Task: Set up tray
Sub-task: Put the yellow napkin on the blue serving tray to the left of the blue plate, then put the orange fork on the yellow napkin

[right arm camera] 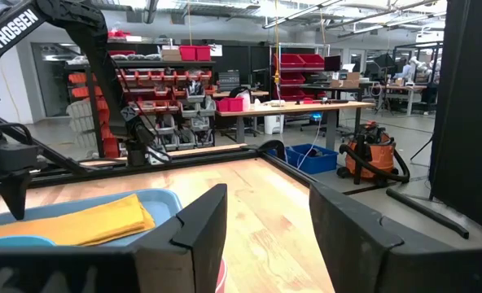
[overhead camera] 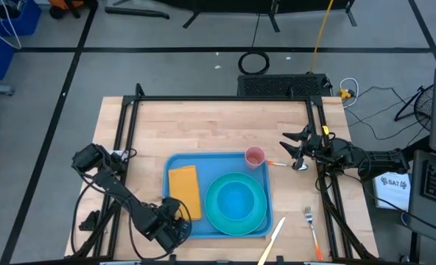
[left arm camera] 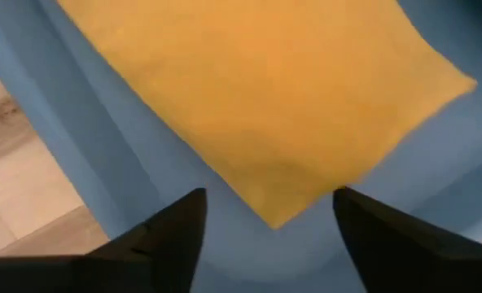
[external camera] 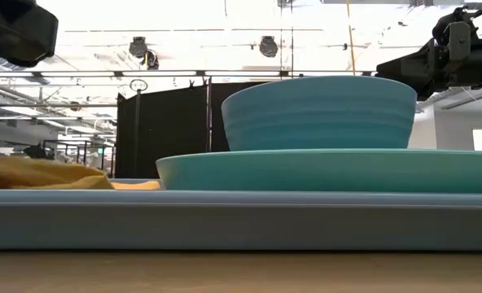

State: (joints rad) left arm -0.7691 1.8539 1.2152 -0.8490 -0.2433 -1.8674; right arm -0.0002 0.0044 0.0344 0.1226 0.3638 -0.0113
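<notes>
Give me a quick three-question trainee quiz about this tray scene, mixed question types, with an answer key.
1. True or false: the orange napkin lies on the blue tray.
2. What sits on the turquoise plate? A) pink cup B) fork C) turquoise bowl
3. Which claw hovers over the napkin's near end, and are its fingers open or shut?

Key:
1. True.
2. C.
3. The left claw, open, with nothing between its fingers; the right claw waits beside the pink cup.

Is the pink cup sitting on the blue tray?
Yes, the pink cup stands in the tray's far right corner.
</notes>
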